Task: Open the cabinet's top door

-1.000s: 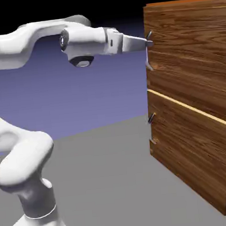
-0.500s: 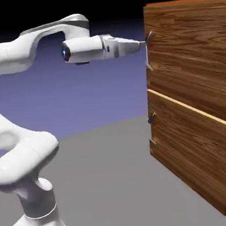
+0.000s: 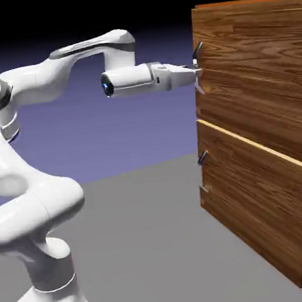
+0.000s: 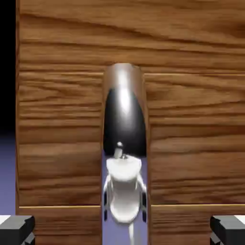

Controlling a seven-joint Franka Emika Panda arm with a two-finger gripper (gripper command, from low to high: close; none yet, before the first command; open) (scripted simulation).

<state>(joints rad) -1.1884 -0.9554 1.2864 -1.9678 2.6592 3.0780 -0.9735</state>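
The cabinet of reddish-brown wood fills the exterior view's right. Its top door carries a slim grey metal handle on the near edge. My gripper reaches level from the left and meets that handle about halfway down. In the hand view the shiny handle runs up the middle of the top door, mirroring the hand. My gripper straddles it, open. Its fingertips sit in the bottom corners, well clear of the metal on both sides.
Below the top door is a lower wood panel with a small dark handle. A pale seam divides the two panels. The cabinet stands on a grey floor. My arm's base rises at the lower left.
The hand has dropped from near the handle's upper end to about its middle. The forearm has swung to the right and the arm's upper links have shifted with it.
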